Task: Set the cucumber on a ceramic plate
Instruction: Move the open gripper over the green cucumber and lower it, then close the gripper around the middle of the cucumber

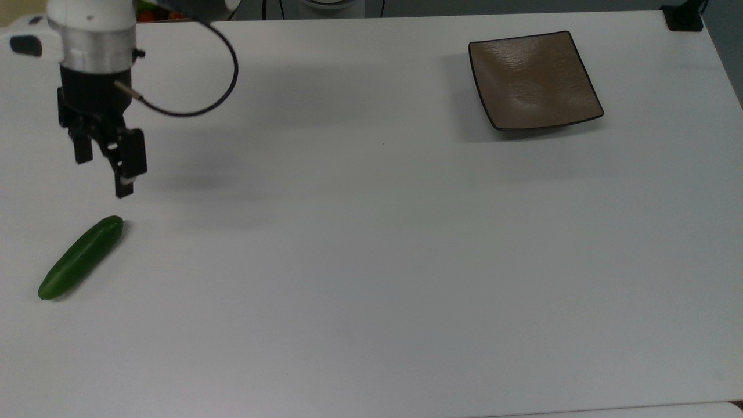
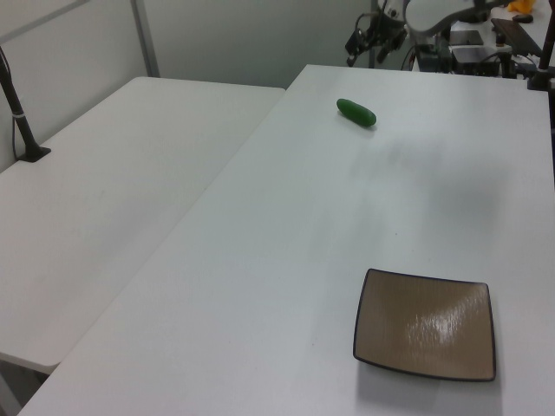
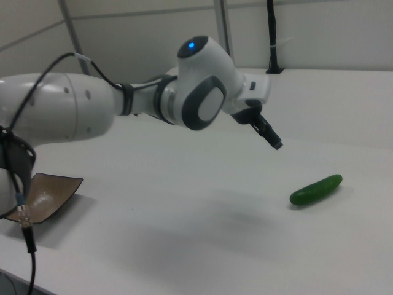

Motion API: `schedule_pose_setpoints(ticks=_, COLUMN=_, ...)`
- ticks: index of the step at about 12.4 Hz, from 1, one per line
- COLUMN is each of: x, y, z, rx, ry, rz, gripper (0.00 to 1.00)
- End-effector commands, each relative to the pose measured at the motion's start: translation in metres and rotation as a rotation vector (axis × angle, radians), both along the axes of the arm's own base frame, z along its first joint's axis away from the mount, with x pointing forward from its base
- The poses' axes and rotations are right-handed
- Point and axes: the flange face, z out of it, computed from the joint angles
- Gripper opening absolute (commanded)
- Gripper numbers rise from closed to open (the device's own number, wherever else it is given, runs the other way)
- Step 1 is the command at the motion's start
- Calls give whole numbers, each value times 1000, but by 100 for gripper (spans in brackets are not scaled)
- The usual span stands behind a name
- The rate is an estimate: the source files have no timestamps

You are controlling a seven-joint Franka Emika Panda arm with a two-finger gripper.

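The dark green cucumber (image 1: 81, 257) lies diagonally on the white table near the top view's left edge, untouched; it also shows as the cucumber (image 2: 356, 112) and the cucumber (image 3: 316, 190). The square glossy brown plate (image 1: 534, 81) sits far off at the top view's upper right with nothing on it, and appears as the plate (image 2: 425, 325) and the plate (image 3: 46, 196). My gripper (image 1: 103, 171) hangs above the table just beyond the cucumber's upper end, open, nothing between its fingers. The same gripper (image 2: 365, 50) and gripper (image 3: 273, 140) hovers short of the cucumber.
A black cable (image 1: 232, 64) loops off the arm's wrist. A black camera mount (image 1: 685, 17) stands at the table's corner in the top view's upper right. A second white table (image 2: 113, 199) adjoins on the left view's left, with a black post (image 2: 22, 113).
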Motion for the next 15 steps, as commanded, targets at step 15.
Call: schedule_pose_setpoints(ticks=15, x=43, y=-78, z=-165, rx=-198, ry=-64, rz=77, gripper=100)
